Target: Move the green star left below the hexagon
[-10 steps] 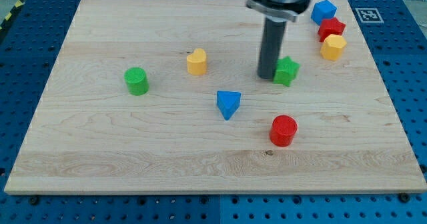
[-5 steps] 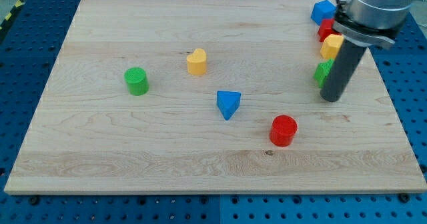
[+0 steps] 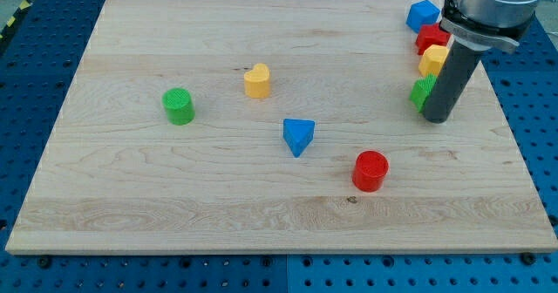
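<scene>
Camera view shows my tip down on the board near its right edge, touching or just beside the right flank of the green star, which the rod half hides. The tip is a bare rod end, so it holds nothing and can only push. The star lies just below the yellow hexagon, which stands in a column under a red block and a blue block in the top right corner.

As I judge it, the star must travel toward the left edge while remaining lower than the hexagon. The push should go through the star's middle, so it slides straight instead of spinning off the rod. A slow, level stroke keeps contact. The tip should stay clear of the hexagon above, so that marker does not shift. The red cylinder and blue triangle lie lower and leftward, well apart from a short path.
</scene>
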Robot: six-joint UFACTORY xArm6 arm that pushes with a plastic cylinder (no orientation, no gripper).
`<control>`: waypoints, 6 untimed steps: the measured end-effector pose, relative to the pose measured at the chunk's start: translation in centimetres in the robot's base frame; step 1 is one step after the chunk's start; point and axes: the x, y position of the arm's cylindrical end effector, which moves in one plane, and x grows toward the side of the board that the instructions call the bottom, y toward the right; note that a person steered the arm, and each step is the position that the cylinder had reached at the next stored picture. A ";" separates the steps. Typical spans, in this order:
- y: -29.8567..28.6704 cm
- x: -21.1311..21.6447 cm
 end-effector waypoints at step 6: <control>-19.1 1.7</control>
